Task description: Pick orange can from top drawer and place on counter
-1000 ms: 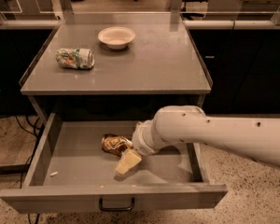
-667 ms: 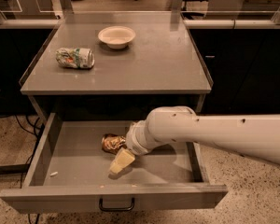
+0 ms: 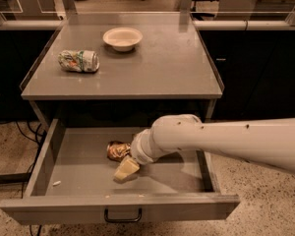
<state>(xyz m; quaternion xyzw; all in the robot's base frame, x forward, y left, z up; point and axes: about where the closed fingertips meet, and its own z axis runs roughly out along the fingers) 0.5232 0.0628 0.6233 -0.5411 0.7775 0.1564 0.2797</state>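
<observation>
**Pincer has slid closer to the can inside the open drawer**

Since the earlier frames the gripper (image 3: 126,169) has moved a little sideways across the drawer, toward the left of the view, and the thick white arm (image 3: 226,141) has followed it. The orange can (image 3: 117,150) has not changed its place.

The can lies on its side on the floor of the top drawer (image 3: 78,176), just behind the pincer and slightly to the left of it in the view. The two are very close, and I cannot say if they touch. Only one cream-coloured tip of the pincer shows, low over the drawer floor. The pincer is still mostly open, but whether it is starting to close cannot be told, and nothing shows it holding the can.

I judge that the pincer is held so low because the can is lying flat and must be taken from the side or from above. The drawer is pulled far out, which leaves room for the arm to reach in under the counter (image 3: 157,73).

The counter is above and beyond the pincer, well apart from it. On it stand a pale bowl (image 3: 122,37) and, further left, a white-and-green can (image 3: 79,61) on its side. The bare part right of these two looks like the natural place for the orange can, but this step is not yet begun. The dented, round can may roll away when it is pushed.
</observation>
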